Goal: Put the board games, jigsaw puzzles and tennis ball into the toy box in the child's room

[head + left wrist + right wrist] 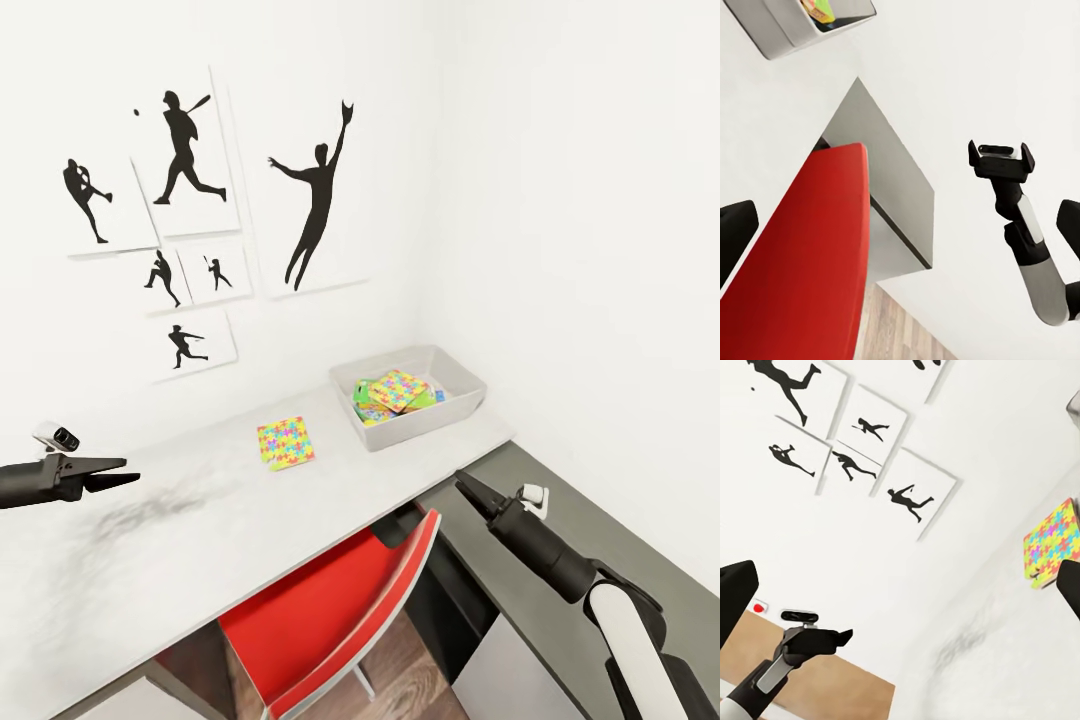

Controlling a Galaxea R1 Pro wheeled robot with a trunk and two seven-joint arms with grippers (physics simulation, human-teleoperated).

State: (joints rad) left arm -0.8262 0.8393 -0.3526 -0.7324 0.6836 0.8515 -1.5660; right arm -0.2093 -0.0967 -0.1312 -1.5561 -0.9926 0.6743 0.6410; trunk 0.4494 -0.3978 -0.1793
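Toy box [455, 400] sits on the table [200, 540] at the end nearest the room corner, with the wall of silhouette prints [185, 165] behind the table. Inside the box: one jigsaw puzzle [398, 388] lying tilted on top of other colourful flat items, a green edge and a bit of blue visible under it; can't tell exactly which game boxes those are.

Second jigsaw puzzle [286, 443] lies flat on the table top, apart from the toy box on the side away from the corner, nothing touching it.

Left gripper [125, 472] hovers above the table, well away from the toy box, beyond the loose puzzle; fingers are wide open, empty. In the right wrist view it [840, 636] is seen side-on, nothing pinched.

Right gripper [466, 485] hangs over the table's front edge below the toy box, above the dark grey cabinet [560, 520]; tips look together in the head view and nothing is held, but the angle is poor. In the left wrist view it [1001, 150] looks spread instead, so can't tell its state for sure.

Red chair [330, 610] is tucked under the table, below the loose puzzle
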